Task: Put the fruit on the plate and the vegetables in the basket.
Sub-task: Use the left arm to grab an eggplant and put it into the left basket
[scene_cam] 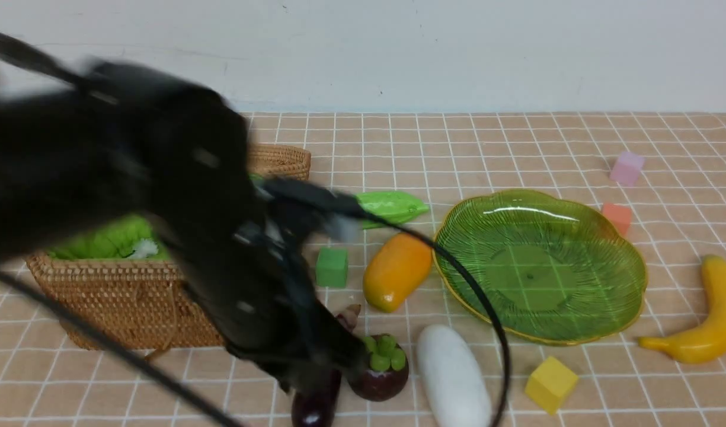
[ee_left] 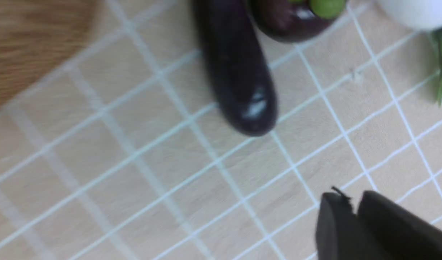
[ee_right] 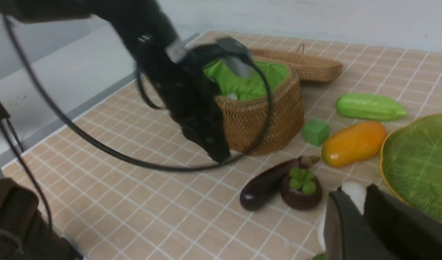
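The basket (scene_cam: 120,296) stood on the robot's left side of the checked cloth (scene_cam: 517,148). Its wicker lid (scene_cam: 280,160) lay thrown back behind it. Inside we saw the bright green lining (scene_cam: 108,237) and one small white thing (scene_cam: 142,248), too blurred to name.

The plate (scene_cam: 632,255) sat to the right, and the cloth's grid showed through its glass. Every fruit we could see lay outside it. The mango (scene_cam: 396,271) was just beside its left rim, the banana (scene_cam: 709,320) lay near its right side, and the mangosteen (scene_cam: 379,369) was nearer the front, touching the eggplant (scene_cam: 315,403). The radish (scene_cam: 453,373) lay just beside the mangosteen, and the gourd (scene_cam: 392,206) lay between basket and plate, further back.

A green cube (scene_cam: 331,267) stood left of the mango. Yellow (scene_cam: 550,384), orange (scene_cam: 617,216) and pink (scene_cam: 627,168) cubes were scattered around the plate.

The left gripper (ee_left: 354,202) hung above the cloth near the eggplant's rounded end, its claw pressed together on nothing. The right gripper (ee_right: 356,195) was likewise pressed together with nothing in it, high above the table.
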You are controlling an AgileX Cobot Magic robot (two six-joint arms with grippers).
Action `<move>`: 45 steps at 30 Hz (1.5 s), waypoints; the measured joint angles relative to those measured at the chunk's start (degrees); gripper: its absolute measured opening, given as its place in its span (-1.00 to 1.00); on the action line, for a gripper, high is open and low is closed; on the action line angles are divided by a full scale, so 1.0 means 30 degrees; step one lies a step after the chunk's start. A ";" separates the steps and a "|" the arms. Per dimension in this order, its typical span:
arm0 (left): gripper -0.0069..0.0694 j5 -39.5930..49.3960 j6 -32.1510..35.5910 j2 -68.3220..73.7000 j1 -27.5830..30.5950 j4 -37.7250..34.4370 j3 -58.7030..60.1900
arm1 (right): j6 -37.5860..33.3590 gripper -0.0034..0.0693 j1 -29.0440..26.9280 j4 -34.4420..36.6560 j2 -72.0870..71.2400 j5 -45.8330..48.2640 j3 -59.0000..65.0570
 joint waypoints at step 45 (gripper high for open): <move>0.24 -0.1132 0.8509 -0.2009 0.2066 0.9245 -0.2656 | -0.3087 -0.57 0.0000 0.0307 0.0066 -0.1635 0.0000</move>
